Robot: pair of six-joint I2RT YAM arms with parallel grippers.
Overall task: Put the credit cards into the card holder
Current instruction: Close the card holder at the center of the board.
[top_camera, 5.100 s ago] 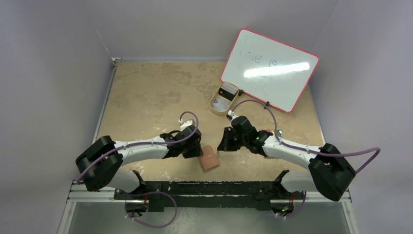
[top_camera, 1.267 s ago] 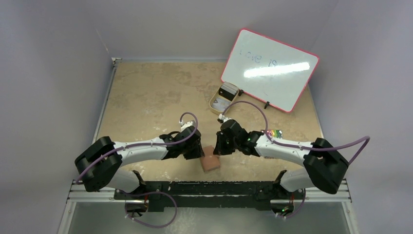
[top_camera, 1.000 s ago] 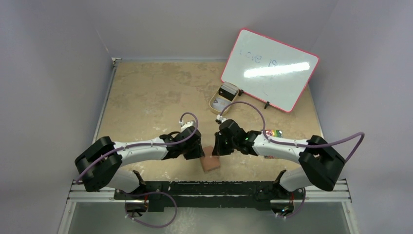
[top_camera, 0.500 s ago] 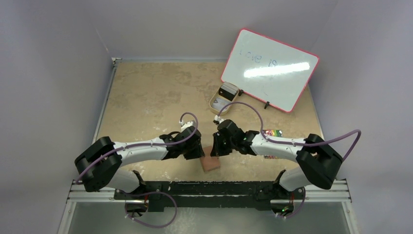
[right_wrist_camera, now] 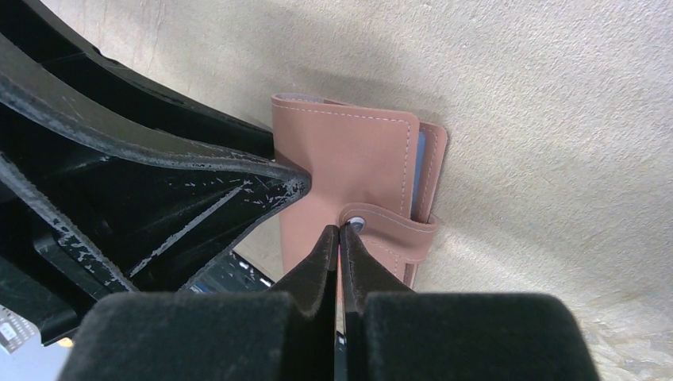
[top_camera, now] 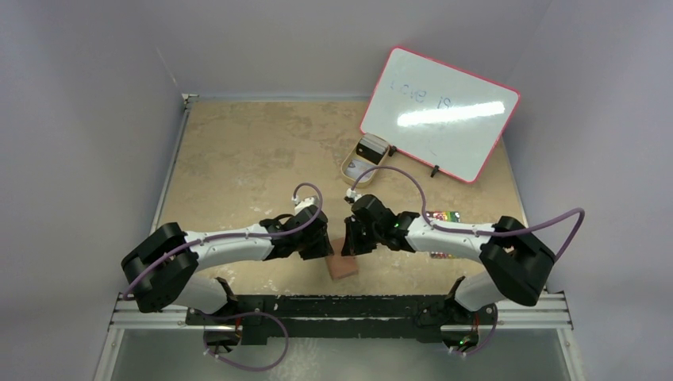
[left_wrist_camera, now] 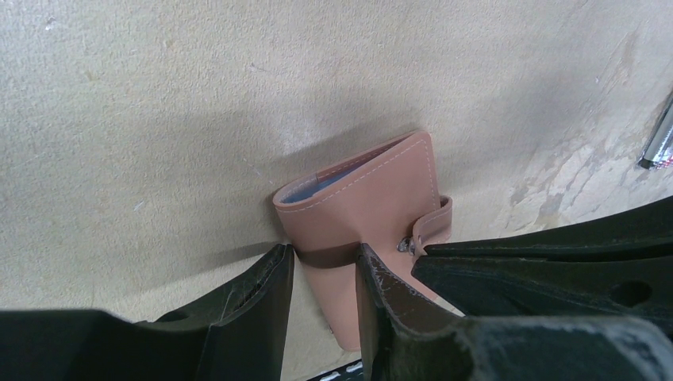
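Reddish-brown leather bifold card holder (top_camera: 343,265) lies snapped shut at table (top_camera: 238,159) 6 o'clock edge. My left gripper (left_wrist_camera: 324,274): fingers narrowly apart, tips pinning it. My right gripper (right_wrist_camera: 340,230): fingers pressed together at snap tab (right_wrist_camera: 397,226). Best peel tab gently toward 3 o'clock.

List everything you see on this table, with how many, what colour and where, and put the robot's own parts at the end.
table: one, tan, under everything.
whiteboard: one, white with a pink frame, far right, faint writing on it.
tray: one, tan oval, at the whiteboard's near-left edge.
credit cards: a stack, number unclear, whitish with a dark stripe, in the tray.
marker pack: one, multicoloured, under the right arm, showing on both sides.
card holder: one, reddish-brown, closed with its tab across, near edge at centre.
left end effector: one, black, fingers straddling the card holder's edge; grip unclear.
right end effector: one, black, fingers together at the snap tab.
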